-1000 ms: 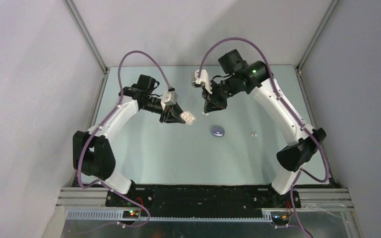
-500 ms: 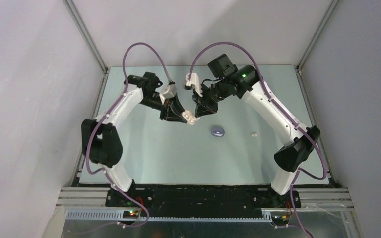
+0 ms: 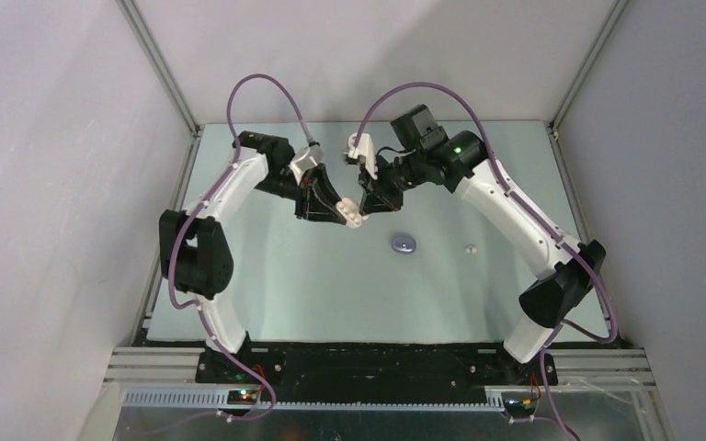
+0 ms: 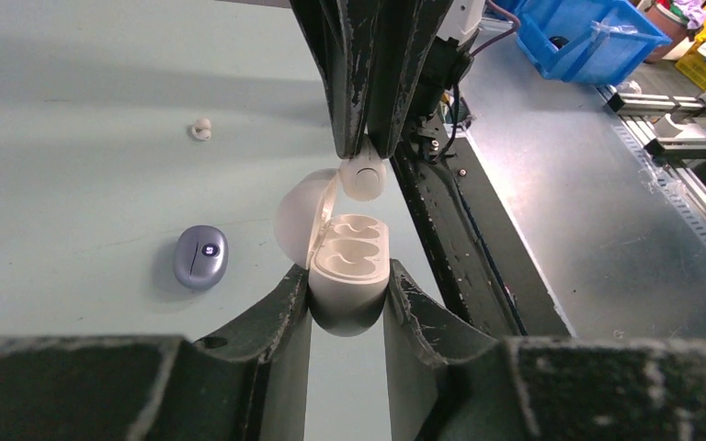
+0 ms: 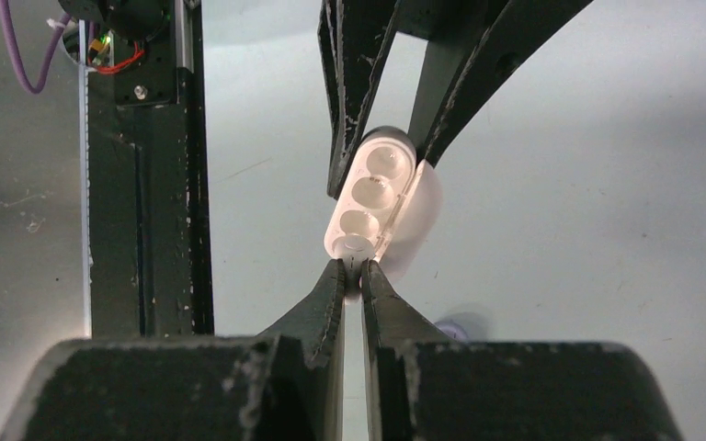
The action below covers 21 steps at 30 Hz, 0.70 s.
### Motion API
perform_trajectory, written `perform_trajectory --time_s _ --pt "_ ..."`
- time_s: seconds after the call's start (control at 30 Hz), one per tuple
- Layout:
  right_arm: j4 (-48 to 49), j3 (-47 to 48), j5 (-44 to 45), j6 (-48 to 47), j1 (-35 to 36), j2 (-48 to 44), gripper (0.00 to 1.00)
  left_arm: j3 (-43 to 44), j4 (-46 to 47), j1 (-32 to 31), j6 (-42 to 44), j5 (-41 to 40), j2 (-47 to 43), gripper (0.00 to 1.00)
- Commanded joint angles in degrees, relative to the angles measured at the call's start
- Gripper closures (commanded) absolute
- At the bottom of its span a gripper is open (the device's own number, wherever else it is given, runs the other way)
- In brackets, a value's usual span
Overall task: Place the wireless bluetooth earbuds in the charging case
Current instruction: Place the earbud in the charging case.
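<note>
1. White plastic first: the charging case [image 4: 353,250] is clamped in my left gripper [image 4: 347,276], lid swung open to the far side, both wells bare.
2. My right gripper [image 5: 354,268] is pinched tight on a white earbud [image 4: 363,177], which sits right at the case's rim. I cannot tell whether bud and rim touch.
3. Both sets of fingertips meet above the far middle of the table [image 3: 285,294]. Bare surface lies on every side, and the side edges are well apart from them.
4. A closed purple case [image 3: 405,243] lies on the table, nearer and to the right of the grippers.
5. A loose white bud [image 3: 470,247] lies farther right, apart from the purple case and short of the right edge.
</note>
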Motion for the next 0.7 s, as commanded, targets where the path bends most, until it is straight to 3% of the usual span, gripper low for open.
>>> perform_trajectory --time_s 0.0,0.67 --pt "5.06 -0.05 -0.88 3.33 0.09 -2.15 0.95 2.75 -3.79 0.19 -0.19 3.85 -0.88 1.00" --pt "3.71 0.28 -1.33 5.38 0.88 0.00 0.94 1.83 -3.75 0.22 0.55 4.98 -0.62 1.00"
